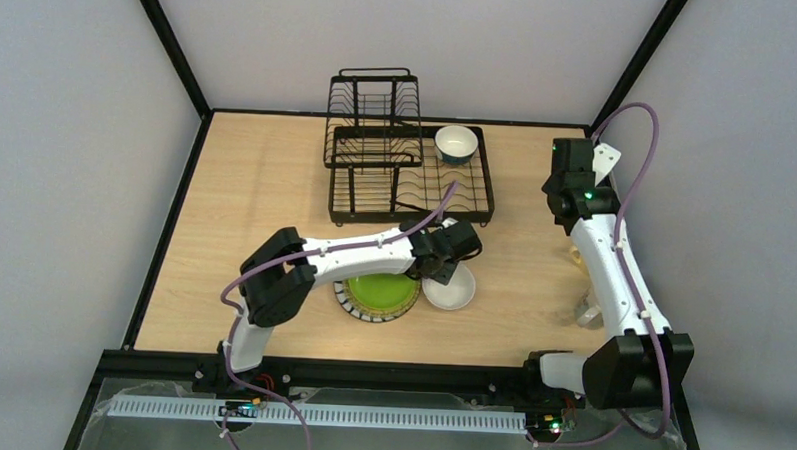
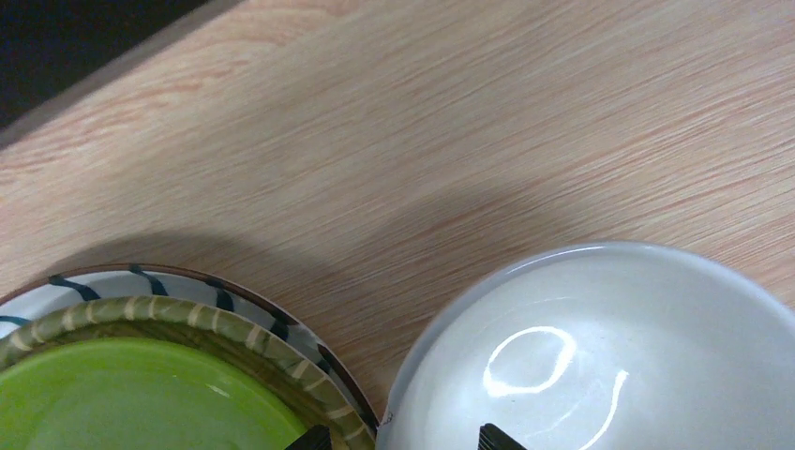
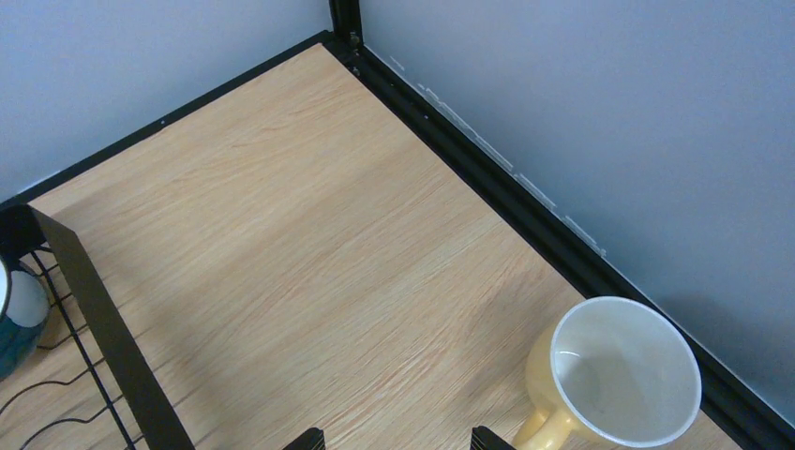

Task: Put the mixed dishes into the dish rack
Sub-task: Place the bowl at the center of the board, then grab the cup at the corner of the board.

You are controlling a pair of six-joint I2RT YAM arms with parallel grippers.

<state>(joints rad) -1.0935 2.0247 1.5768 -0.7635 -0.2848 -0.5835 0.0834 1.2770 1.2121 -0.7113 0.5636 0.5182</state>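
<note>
One dish of at least seven is sitting loaded: blue-outside bowl [image 1: 456, 144] in the dish rack [image 1: 371, 184], beyond my left tool [image 2: 401, 439]. At least six are waiting, as I am judging it. Green plate [image 2: 141, 394], the two plates under it and white bowl [image 2: 609, 347] are lying on the worktop [image 1: 266, 180] under that tool, which is spread and holding nothing. Yellow mug [image 3: 609, 384] is standing beside my right tool [image 3: 398, 439], likewise spread and empty. Clear glass: I cannot place it.

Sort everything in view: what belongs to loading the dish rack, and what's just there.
Part of the job:
- dish rack
- blue-outside bowl, already in the rack
- green plate and the two plates under it
- white bowl
- yellow mug
- clear glass, partly hidden

Just there:
- table
- black frame
</note>
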